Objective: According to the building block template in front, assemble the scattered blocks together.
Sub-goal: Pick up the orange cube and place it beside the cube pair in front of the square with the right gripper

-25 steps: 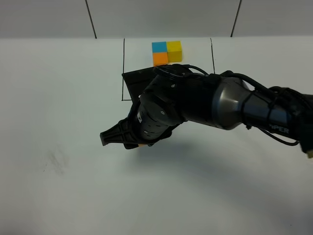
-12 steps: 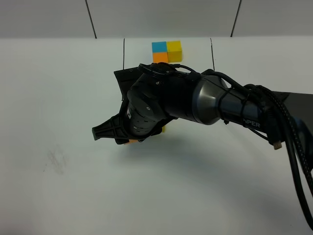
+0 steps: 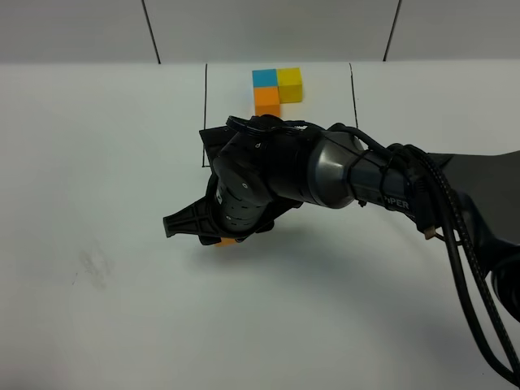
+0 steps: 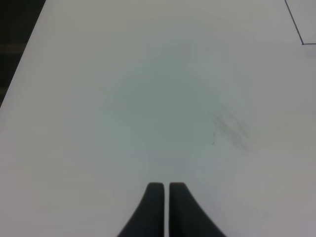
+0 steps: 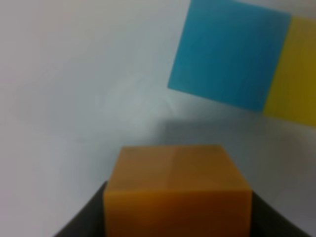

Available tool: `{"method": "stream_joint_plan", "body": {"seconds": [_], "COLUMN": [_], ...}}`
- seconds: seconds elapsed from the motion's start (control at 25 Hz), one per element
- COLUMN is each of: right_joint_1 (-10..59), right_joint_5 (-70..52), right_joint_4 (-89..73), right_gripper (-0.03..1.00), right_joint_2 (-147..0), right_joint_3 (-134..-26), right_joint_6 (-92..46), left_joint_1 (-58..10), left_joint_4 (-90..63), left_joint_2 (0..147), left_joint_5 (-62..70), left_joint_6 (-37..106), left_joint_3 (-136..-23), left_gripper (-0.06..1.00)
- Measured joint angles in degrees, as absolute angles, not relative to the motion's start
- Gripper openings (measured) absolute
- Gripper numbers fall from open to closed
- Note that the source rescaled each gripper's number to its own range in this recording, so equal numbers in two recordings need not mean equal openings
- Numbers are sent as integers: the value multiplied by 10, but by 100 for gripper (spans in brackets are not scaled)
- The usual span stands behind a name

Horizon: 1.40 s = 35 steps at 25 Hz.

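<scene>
Item 1, orange cube (image 5: 175, 190): one of the scattered blocks. We find it clamped between the jaws of the right gripper (image 3: 223, 236), only a sliver showing at the jaw tips in the high view. In the right wrist view it fills the space between both dark fingers.

Item 2, blue cube (image 5: 229, 57) and yellow cube (image 5: 291, 74): the other two scattered blocks, on the table (image 3: 97, 162) and touching side by side, just beyond the orange cube. The arm hides them from the high camera.

Item 3, building block template (image 3: 276, 88): an L of blue, yellow and orange cubes, well beyond the orange cube at the far table edge, between thin black lines (image 3: 205, 114).

Item 4, left gripper (image 4: 165, 207): jaws together, holding nothing, over bare table and well away from the orange cube.

Item 5, containers: none in view; nothing holds anything but the gripper.

Risks, as we judge them: the orange cube must seat under the blue one. Lowered askew or too close, it could shove the blue-yellow pair apart. Placed beside yellow instead, the L would be mirrored against the template. A corner catching on release could tip the cube.
</scene>
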<state>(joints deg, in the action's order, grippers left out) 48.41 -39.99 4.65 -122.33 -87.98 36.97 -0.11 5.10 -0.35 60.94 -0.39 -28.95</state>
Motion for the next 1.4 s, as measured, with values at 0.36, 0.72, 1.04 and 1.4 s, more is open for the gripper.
{"method": "stream_joint_plan", "body": {"seconds": [0.36, 0.72, 1.04, 1.4], "right_joint_1": [483, 483, 482, 482], "right_joint_5": [-401, -397, -400, -417], "right_joint_4": [40, 38, 48, 61], "right_gripper": [58, 58, 58, 58], "right_joint_2": [-1229, -1229, -1237, -1248], "right_joint_3": [-880, -880, -880, -897], "right_joint_6": [378, 422, 444, 445], "left_joint_1": [-1, -1, -1, -1], "left_joint_4": [51, 51, 51, 51], "left_joint_2": [-3, -3, -3, -3], "left_joint_5": [609, 609, 609, 609], "left_joint_6": [-4, -4, -4, -4], "left_joint_3": [-290, -290, -290, -290], "left_gripper": [0, 0, 0, 0]}}
